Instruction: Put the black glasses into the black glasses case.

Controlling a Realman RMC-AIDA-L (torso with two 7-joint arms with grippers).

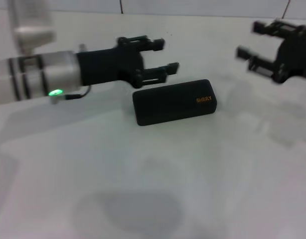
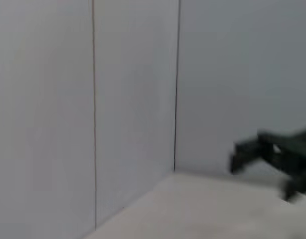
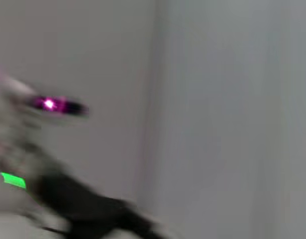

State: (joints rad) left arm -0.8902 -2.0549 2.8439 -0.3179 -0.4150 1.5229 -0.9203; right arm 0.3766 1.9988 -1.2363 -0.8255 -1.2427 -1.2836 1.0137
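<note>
The black glasses case (image 1: pixel 173 102) lies shut on the white table (image 1: pixel 153 174), with its orange lettering (image 1: pixel 204 99) facing me. The black glasses are out of view. My left gripper (image 1: pixel 165 56) hovers just behind the case's left end, open with nothing between its fingers. My right gripper (image 1: pixel 247 40) hangs at the far right, away from the case, also open and empty. The left wrist view catches the right gripper (image 2: pixel 272 154) farther off. In the right wrist view the left arm (image 3: pixel 83 204) is only a blur.
Grey wall panels (image 2: pixel 133 89) stand behind the table, meeting at a corner. The table's back edge (image 1: pixel 193 16) runs along the wall. Nothing else lies on the white surface around the case.
</note>
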